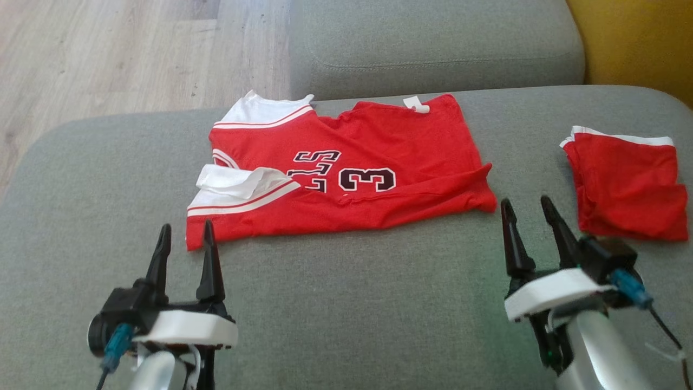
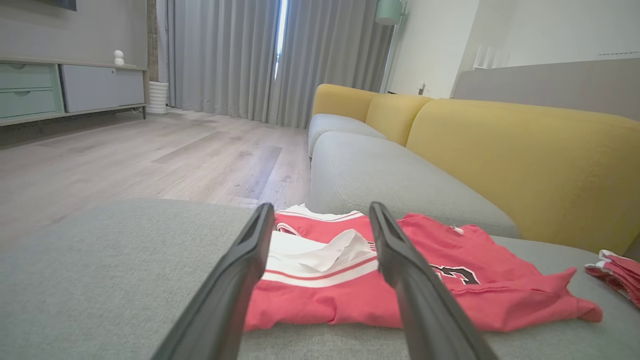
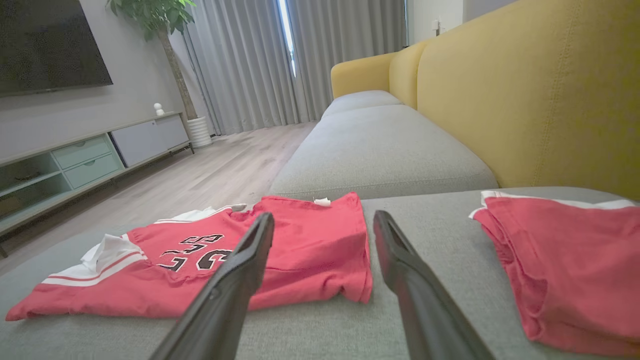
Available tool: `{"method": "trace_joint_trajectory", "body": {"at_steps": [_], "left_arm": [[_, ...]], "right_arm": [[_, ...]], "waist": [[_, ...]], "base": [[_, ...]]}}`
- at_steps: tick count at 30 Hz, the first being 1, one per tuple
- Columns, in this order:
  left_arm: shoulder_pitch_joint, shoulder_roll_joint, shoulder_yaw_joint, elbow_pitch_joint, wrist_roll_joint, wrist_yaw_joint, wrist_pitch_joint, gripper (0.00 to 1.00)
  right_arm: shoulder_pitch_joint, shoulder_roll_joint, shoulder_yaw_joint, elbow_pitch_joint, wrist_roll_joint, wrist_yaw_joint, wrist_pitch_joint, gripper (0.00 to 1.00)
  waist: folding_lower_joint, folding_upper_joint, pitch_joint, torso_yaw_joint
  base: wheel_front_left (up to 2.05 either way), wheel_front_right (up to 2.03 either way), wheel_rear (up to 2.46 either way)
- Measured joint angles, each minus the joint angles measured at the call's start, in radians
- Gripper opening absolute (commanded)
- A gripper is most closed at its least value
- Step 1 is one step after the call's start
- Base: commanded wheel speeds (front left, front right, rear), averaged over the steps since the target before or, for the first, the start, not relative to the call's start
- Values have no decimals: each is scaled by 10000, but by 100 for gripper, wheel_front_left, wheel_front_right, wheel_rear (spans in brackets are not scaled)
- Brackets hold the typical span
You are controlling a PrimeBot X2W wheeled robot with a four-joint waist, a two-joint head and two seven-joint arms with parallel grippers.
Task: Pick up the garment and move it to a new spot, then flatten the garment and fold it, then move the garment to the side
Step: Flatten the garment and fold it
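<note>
While both my jaws stand wide apart and hold nothing, the garment (image 1: 346, 162), a red jersey with white trim, lies spread across the grey seat cushion (image 1: 352, 309), centre to far side; my left gripper (image 1: 186, 224) sits at its near-left corner, tips just beside the hem; my right gripper (image 1: 525, 200) sits just right of its near-right corner, apart from the cloth. Step in hand looks like the fold, my guess; the cloth is mostly flat, but a white sleeve flap (image 1: 238, 181) is flipped over on the left and a ridge runs along the near edge. To do it well: come in low at both near corners together; get one finger under and one over so every layer is pinched, not just the top one; lift only enough to clear the cushion; carry the near edge toward the far edge at even pace, cloth kept taut between the two grips so no crease sets; tuck the sleeve flap inside the fold. Watch the right side: a second red piece (image 1: 628, 184) lies folded just right of my right gripper; snag risk; keep clear.
</note>
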Motion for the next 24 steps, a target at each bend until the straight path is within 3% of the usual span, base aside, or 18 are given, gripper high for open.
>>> {"method": "trace_joint_trajectory", "body": {"at_steps": [14,24], "left_arm": [[7,-428,913,355,520,-514,0,100],[-1347,-410,953,2251,675,-234,750,100]], "right_arm": [[138,2,188,-430,217,0,0,100],[-336,2,314,-809,305,0,0,100]], "waist": [[1,0,165,-190],[3,0,926,-270]], "base": [[0,0,0],[0,0,0]]}}
